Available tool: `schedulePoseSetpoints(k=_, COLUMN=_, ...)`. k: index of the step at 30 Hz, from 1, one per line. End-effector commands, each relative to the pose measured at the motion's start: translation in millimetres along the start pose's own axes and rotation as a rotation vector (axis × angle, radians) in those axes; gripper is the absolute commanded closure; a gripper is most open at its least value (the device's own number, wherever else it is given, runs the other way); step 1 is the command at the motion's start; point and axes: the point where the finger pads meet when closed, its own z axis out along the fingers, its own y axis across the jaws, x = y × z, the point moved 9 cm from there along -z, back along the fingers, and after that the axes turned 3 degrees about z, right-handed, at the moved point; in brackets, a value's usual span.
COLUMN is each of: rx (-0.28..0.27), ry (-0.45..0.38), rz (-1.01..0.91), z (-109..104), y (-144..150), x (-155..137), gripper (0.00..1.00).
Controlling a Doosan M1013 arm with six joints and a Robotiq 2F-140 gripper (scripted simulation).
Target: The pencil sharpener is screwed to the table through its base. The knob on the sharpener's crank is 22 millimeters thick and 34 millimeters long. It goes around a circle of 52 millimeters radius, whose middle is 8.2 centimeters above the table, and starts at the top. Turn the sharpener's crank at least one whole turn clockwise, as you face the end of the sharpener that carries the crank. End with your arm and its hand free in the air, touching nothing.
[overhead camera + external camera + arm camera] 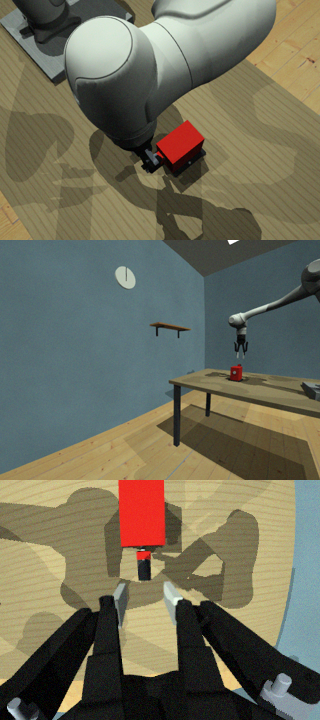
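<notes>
The red pencil sharpener (180, 145) stands on a dark base on the wooden table; it also shows in the exterior view (236, 373) and in the wrist view (142, 511). Its crank knob (143, 566), red and black, sticks out of the end that faces my gripper and sits at the top (239, 365). My gripper (240, 357) hangs pointing down, a short way above the knob and apart from it. In the wrist view its two fingertips stand partly apart with nothing between them. From above, my arm hides most of the gripper (152, 162).
The grey mounting plate of my arm (51, 64) lies at the far left of the table and also shows in the exterior view (311, 389). The table edge runs well away from the sharpener. A wall shelf (169, 327) hangs well away.
</notes>
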Motion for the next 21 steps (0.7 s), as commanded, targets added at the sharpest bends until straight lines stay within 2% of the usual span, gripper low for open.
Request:
schedulePoseSetpoints(k=1, rx=0.000, ry=0.000, rz=0.000, z=-0.1, y=0.0, x=0.0, gripper=0.68)
schedulePoseSetpoints(k=21, rx=0.004, ry=0.001, rz=-0.001, z=4.9, y=0.4, x=0.1, gripper=0.68)
